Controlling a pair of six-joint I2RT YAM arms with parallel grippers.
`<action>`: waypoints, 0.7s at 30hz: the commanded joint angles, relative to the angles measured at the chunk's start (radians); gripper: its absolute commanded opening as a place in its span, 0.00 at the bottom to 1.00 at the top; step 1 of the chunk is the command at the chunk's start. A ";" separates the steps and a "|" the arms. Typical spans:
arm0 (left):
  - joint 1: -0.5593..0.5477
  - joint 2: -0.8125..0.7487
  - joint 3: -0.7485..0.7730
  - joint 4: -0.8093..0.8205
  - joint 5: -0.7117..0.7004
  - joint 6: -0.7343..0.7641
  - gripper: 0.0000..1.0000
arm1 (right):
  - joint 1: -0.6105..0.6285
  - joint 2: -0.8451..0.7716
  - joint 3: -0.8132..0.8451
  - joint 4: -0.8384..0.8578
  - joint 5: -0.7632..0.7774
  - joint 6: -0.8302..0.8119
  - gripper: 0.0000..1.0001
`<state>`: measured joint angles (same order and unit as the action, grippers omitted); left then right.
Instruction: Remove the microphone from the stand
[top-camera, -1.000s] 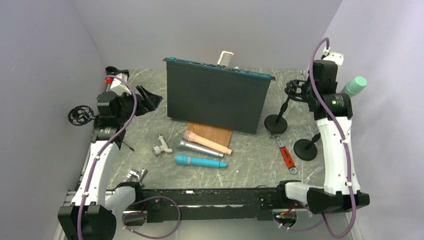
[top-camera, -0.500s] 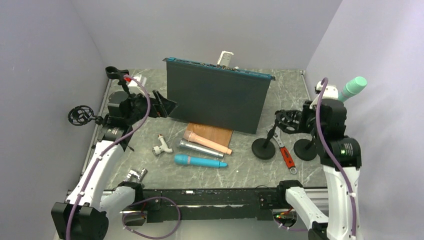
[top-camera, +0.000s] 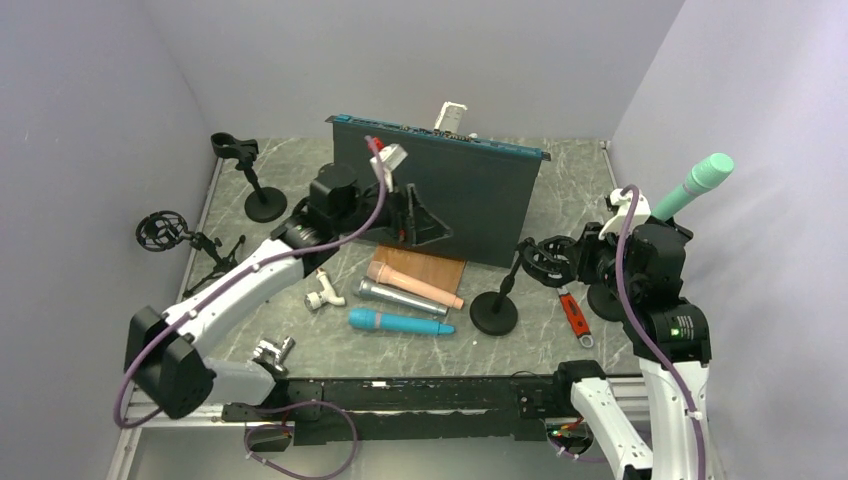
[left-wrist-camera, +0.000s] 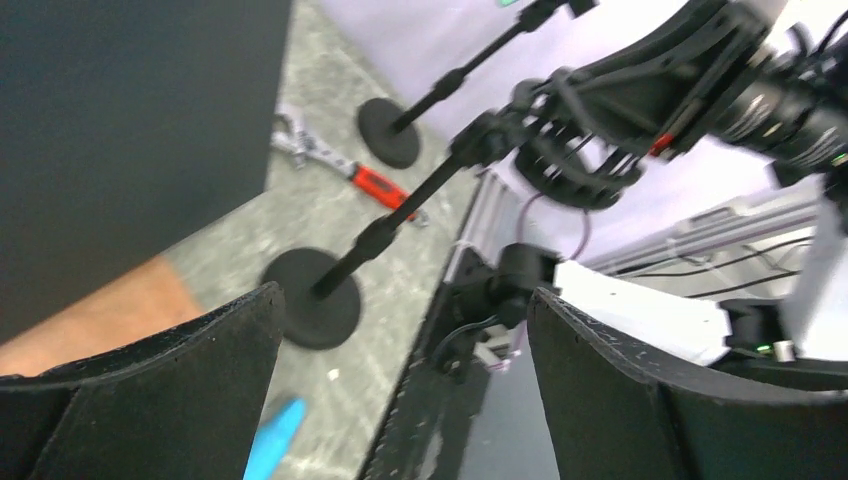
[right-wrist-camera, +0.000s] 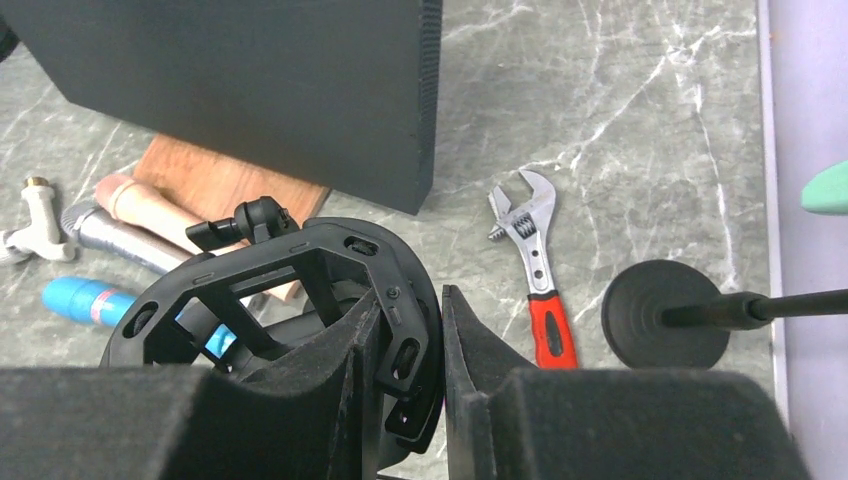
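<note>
Slanting up toward the right wall on its stand (right-wrist-camera: 655, 315), the mic (top-camera: 697, 183) sat just right of the right gripper (right-wrist-camera: 440, 340), which pinched an empty mount (right-wrist-camera: 290, 290), while the left gripper (left-wrist-camera: 400, 380) gaped wide, well apart.

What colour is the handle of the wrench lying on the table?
The wrench has a red handle; best seen in the right wrist view.
</note>
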<state>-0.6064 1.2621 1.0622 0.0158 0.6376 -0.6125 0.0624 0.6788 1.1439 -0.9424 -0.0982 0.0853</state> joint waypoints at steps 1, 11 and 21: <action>-0.085 0.117 0.157 0.117 -0.027 -0.171 0.94 | 0.006 -0.016 -0.035 0.069 -0.088 0.028 0.08; -0.209 0.369 0.382 0.103 -0.137 -0.280 0.92 | 0.010 -0.041 -0.039 0.084 -0.120 0.042 0.51; -0.278 0.428 0.437 0.009 -0.224 -0.203 0.84 | 0.013 -0.065 -0.013 0.062 -0.119 0.052 0.68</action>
<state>-0.8547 1.7103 1.4658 0.0372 0.4591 -0.8513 0.0692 0.6361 1.1030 -0.8967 -0.2111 0.1219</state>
